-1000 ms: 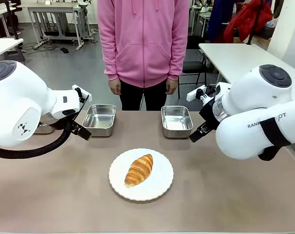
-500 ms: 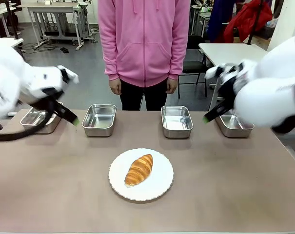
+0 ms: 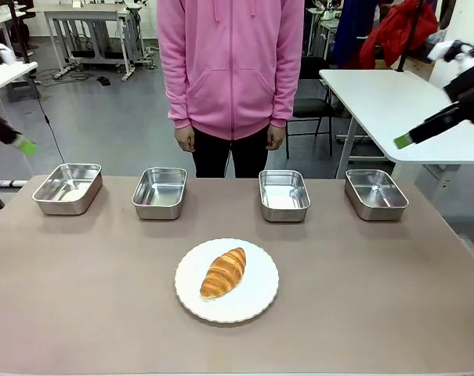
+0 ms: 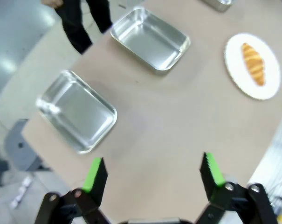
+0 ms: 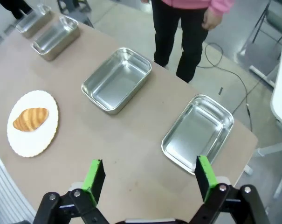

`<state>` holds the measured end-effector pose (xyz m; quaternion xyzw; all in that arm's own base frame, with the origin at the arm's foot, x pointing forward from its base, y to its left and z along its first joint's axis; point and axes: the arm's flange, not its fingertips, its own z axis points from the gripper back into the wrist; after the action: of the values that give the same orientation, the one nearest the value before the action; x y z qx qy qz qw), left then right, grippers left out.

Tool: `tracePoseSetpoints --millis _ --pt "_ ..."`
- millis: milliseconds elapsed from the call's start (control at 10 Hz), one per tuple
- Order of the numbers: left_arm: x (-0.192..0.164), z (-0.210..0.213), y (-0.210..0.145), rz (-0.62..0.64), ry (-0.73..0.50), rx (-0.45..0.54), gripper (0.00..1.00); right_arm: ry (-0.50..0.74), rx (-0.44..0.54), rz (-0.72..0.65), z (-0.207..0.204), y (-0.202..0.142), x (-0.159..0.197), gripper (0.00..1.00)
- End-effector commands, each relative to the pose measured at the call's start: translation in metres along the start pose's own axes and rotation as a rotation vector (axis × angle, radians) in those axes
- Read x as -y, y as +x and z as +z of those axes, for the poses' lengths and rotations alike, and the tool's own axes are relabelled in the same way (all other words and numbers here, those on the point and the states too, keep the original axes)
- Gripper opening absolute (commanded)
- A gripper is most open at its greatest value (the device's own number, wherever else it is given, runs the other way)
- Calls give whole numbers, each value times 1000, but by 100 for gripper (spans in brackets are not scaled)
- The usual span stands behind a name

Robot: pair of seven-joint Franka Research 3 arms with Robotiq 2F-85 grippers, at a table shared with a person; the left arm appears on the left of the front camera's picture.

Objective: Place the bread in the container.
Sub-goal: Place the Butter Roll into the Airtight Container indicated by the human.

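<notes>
Four containers, one bread on one plate, two pairs of jaws, both spread

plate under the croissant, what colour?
Plain white plate, scalloped edge; the front view shows it best.

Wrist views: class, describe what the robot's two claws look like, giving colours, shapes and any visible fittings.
The left claw is black with two fingers built from hinged links. Each finger ends in a flat bright-green pad, and there are round silver bolts at the joints. The right claw looks the same: black linked fingers, green pads and metal pivot bolts.
</notes>
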<state>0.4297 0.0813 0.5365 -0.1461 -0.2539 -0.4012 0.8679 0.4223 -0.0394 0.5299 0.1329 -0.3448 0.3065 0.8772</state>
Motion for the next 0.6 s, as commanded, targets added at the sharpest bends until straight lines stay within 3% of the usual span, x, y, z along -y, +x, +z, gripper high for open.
tracePoseSetpoints --millis 0,100,200,500 --pt "-41 11 -16 -82 -105 22 100 91 42 -1 -3 -3 27 100" --pt "-56 23 -27 -115 -102 48 100 102 57 3 -1 -5 34 100" --pt "-21 9 -14 -102 -25 32 100 89 60 30 -2 -7 29 100" --pt "-34 23 -29 -77 -69 33 100 58 39 -10 8 -9 22 100"
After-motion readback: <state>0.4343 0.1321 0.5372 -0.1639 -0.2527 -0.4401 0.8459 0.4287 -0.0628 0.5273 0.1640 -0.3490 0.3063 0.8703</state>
